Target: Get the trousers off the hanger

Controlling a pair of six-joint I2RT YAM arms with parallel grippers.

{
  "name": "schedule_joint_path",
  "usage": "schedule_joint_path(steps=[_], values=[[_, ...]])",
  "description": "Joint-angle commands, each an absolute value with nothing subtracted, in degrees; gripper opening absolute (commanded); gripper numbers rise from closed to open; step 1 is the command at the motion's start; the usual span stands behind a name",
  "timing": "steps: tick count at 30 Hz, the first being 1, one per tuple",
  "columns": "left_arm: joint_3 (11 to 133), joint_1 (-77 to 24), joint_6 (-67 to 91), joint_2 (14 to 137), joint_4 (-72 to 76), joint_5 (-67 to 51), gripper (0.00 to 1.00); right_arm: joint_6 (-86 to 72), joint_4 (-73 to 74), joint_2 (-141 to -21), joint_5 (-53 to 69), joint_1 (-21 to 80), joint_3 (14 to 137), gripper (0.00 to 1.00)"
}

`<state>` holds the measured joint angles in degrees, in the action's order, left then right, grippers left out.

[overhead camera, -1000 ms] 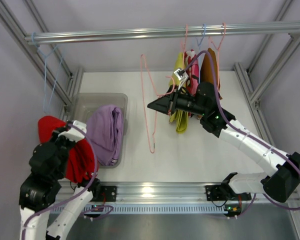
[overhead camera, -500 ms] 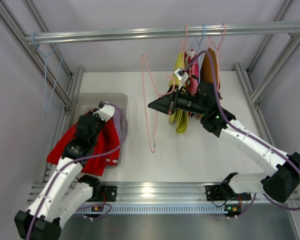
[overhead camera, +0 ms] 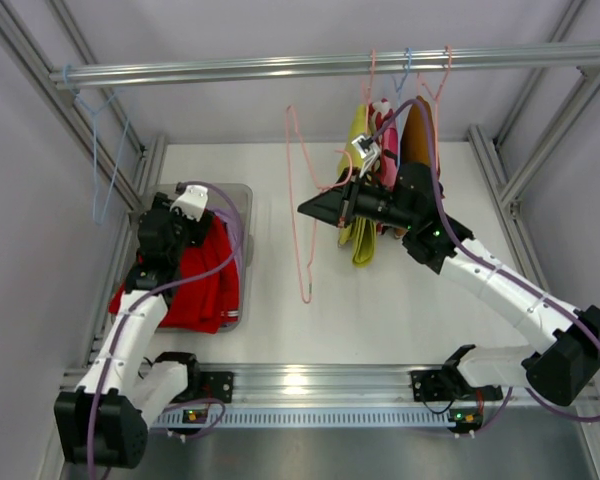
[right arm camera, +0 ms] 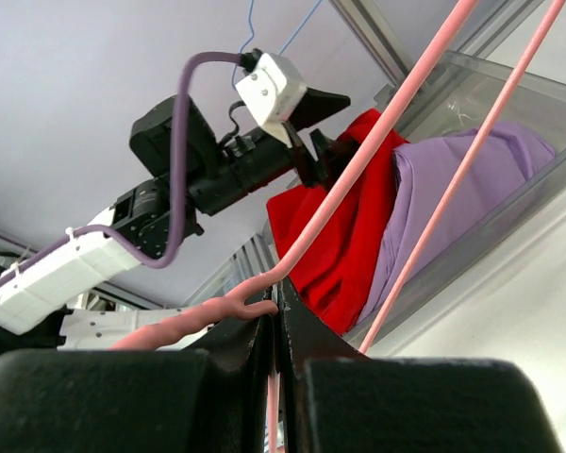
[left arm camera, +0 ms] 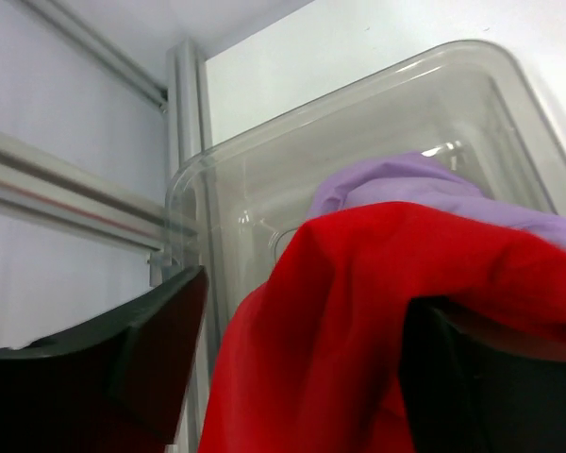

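Jaws wide, the left gripper (left arm camera: 302, 311) has lowered the red trousers (overhead camera: 195, 285) into the left bin (left arm camera: 236, 189), nearly finishing that pair; the right gripper (right arm camera: 275, 321) pinches the bare pink hanger (right arm camera: 396, 104).

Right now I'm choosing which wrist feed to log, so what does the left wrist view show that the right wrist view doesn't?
Both wrist views, but the left one more fully: the clear bin's bare inside and the aluminium frame post beside it. Only the right wrist view: the pink hanger, pinched in the shut right gripper, and the left arm with its purple cable. Both: red trousers and lilac trousers at that bin.
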<state>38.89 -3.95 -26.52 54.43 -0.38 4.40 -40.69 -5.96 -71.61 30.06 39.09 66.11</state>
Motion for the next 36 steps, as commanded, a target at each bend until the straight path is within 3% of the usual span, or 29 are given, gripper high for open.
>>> schedule_joint_path(steps=[1, 6, 12, 16, 26, 31, 36], values=[[43.8, -2.5, -21.5, 49.5, -4.6, -7.0, 0.86, -41.1, -8.1, -69.5, 29.8, 38.5, 69.4, 0.0], [59.7, -2.5, -11.4, 44.6, -20.4, -16.8, 0.89, -42.4, -7.6, -70.0, 29.4, 38.6, 70.6, 0.0], [75.9, -2.5, -6.2, 47.2, -38.1, -33.8, 0.86, -46.3, -7.0, -72.9, 24.7, 41.5, 72.1, 0.0], [76.6, -2.6, -6.8, 48.1, -46.0, -39.9, 0.83, -51.5, -4.2, -77.0, 19.4, 43.6, 75.7, 0.0], [81.2, -2.8, -6.9, 51.8, -50.1, -48.9, 0.84, -60.3, 9.1, -88.5, 4.8, 48.8, 88.2, 0.0], [84.5, -8.1, -7.9, 55.5, -54.4, -47.0, 0.83, -62.0, 12.3, -92.2, 1.1, 50.5, 91.4, 0.0], [85.2, -23.4, -12.7, 58.2, -56.9, -28.9, 0.8, -63.9, 13.9, -94.8, 0.3, 51.5, 94.2, 0.0]])
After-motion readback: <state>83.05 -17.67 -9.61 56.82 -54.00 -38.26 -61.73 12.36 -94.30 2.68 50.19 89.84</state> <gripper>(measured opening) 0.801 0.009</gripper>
